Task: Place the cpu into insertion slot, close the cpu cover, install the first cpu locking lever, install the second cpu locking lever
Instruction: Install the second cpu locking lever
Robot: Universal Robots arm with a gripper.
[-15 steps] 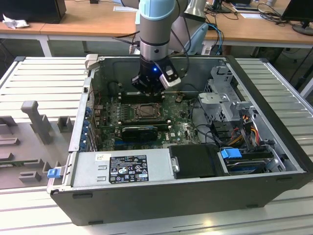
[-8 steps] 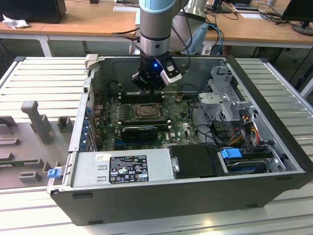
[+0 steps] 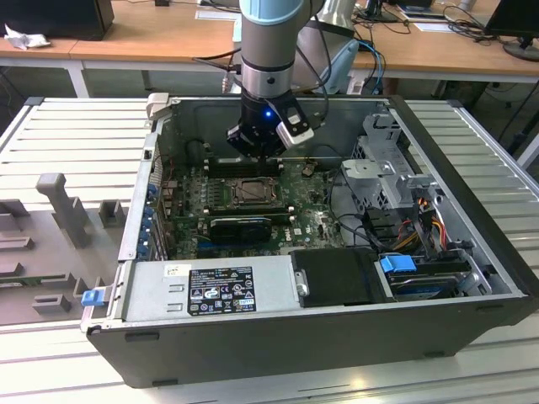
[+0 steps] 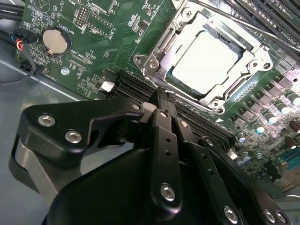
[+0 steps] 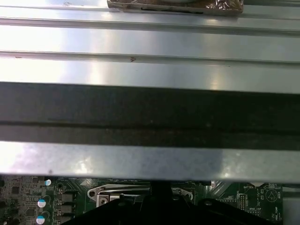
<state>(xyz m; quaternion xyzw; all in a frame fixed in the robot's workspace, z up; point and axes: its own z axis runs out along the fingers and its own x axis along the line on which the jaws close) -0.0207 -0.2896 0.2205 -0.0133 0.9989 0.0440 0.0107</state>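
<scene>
The cpu [image 4: 204,58] lies flat in the insertion slot [image 3: 253,192], its pale silvery top facing up. The cpu cover [image 4: 161,47], a silver frame, lies down around it. A thin lever rod [image 4: 253,29] runs along one side of the socket. In the exterior view my gripper [image 3: 255,154] hangs just behind the socket, above the motherboard. In the second wrist view its black fingers [image 4: 164,126] meet at the tips, and my gripper [image 4: 161,96] is shut with nothing in it, a short way off the socket's corner. The first wrist view catches the socket bracket [image 5: 117,193] below the case wall.
Long black memory slots [image 4: 197,123] lie under my fingers, beside the socket. A coin battery [image 4: 55,41] sits on the green board. The case holds a power supply [image 3: 210,290], a drive cage [image 3: 387,168] with cables, and a black card [image 3: 240,227]. The case wall [image 5: 150,112] stands close.
</scene>
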